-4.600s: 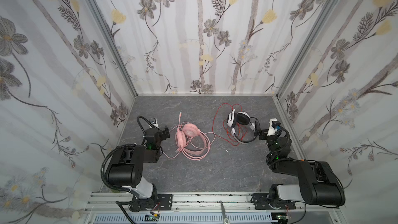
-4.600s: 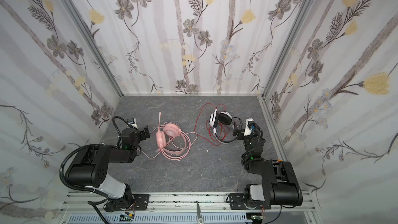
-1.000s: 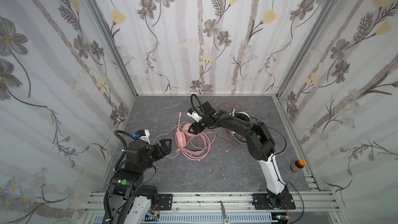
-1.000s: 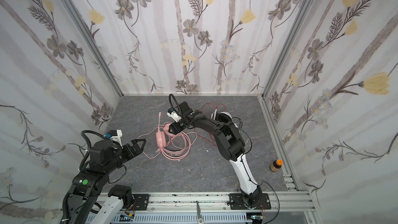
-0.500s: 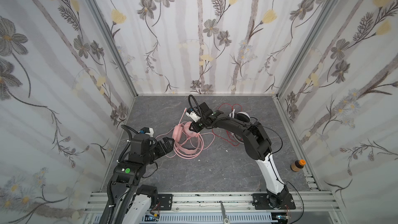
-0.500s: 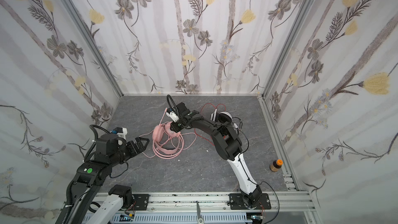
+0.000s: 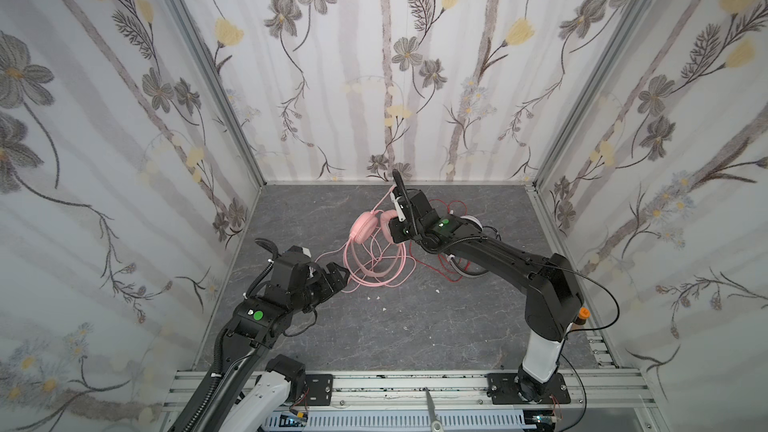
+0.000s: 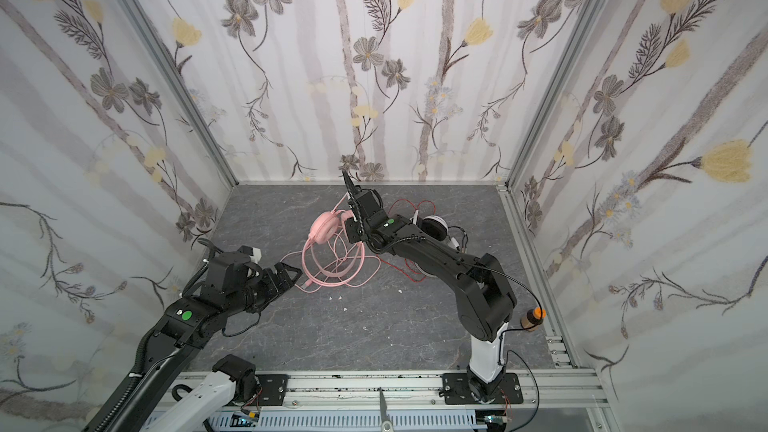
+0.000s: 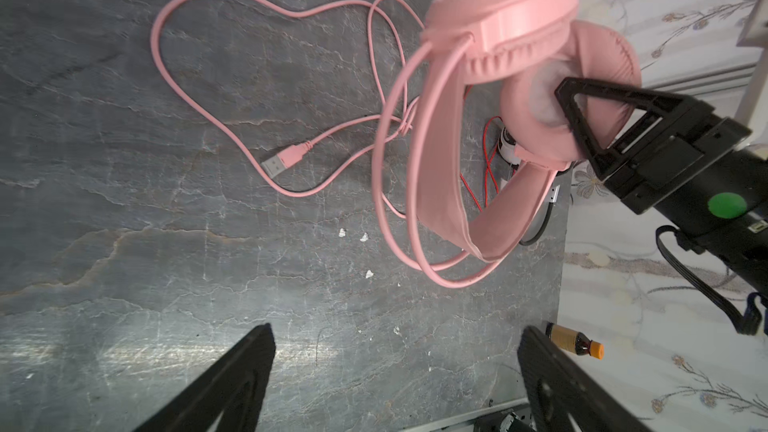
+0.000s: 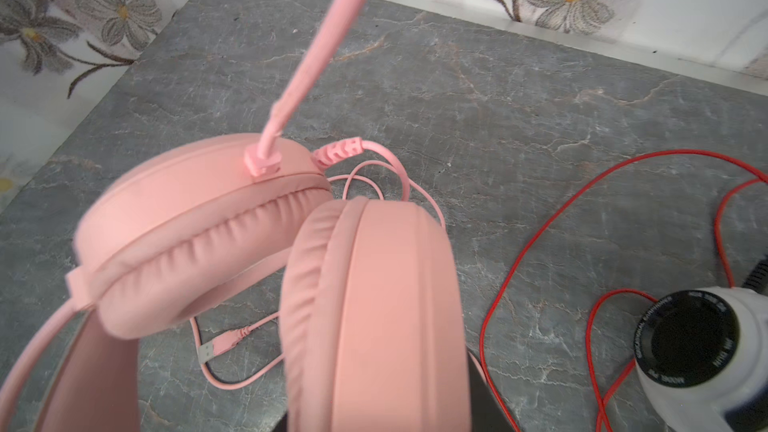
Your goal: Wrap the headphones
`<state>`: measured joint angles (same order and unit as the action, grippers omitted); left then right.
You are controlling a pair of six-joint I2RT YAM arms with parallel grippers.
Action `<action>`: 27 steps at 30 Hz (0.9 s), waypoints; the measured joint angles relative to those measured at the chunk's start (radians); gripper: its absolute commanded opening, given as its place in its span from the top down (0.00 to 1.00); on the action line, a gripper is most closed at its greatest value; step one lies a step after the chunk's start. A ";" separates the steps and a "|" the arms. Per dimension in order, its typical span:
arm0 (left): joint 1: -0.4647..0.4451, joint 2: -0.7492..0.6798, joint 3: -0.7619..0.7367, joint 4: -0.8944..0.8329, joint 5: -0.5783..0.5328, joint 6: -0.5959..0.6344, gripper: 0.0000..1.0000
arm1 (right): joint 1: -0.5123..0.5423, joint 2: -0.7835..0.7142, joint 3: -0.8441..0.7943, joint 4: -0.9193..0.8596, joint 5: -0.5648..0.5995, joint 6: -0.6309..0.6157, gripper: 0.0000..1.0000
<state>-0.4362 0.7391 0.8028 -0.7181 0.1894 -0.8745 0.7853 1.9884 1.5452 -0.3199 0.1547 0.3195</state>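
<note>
In both top views the right gripper [image 7: 392,229] squeezes 1 ear cup [image 7: 385,218] of the pink headset [image 7: 365,228] and holds it up. The left gripper [image 7: 338,276] is wide open and empty, near that headset's cord [image 7: 374,283]. In the left wrist view the plug [image 9: 286,160] lies between the open jaws and the pink headset, nearer the left arm. In the right wrist view the white-and-black headset [image 10: 698,338] sits beside the pink headset.
</note>
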 measured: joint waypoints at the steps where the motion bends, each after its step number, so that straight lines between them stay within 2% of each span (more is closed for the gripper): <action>1: -0.035 0.025 0.012 0.013 -0.019 -0.020 0.05 | 0.008 -0.012 -0.008 0.002 0.033 0.015 0.73; 4: -0.109 0.102 0.049 0.033 -0.072 -0.077 0.03 | 0.026 -0.041 -0.032 0.005 0.098 0.048 0.74; 8: -0.164 0.225 0.122 0.025 -0.148 -0.143 0.02 | 0.034 -0.067 -0.056 0.010 0.157 0.081 0.77; 13: -0.194 0.362 0.205 -0.015 -0.216 -0.209 0.03 | 0.051 -0.087 -0.078 0.011 0.212 0.097 0.78; 20: -0.226 0.455 0.234 -0.026 -0.249 -0.269 0.03 | 0.075 -0.120 -0.100 0.029 0.204 0.111 0.77; 27: -0.242 0.486 0.215 -0.016 -0.261 -0.320 0.20 | 0.077 -0.137 -0.114 0.056 0.211 0.126 0.78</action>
<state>-0.6785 1.2247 1.0180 -0.7345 -0.0719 -1.1942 0.8627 1.8519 1.4311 -0.2638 0.3656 0.4458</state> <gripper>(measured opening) 0.833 0.320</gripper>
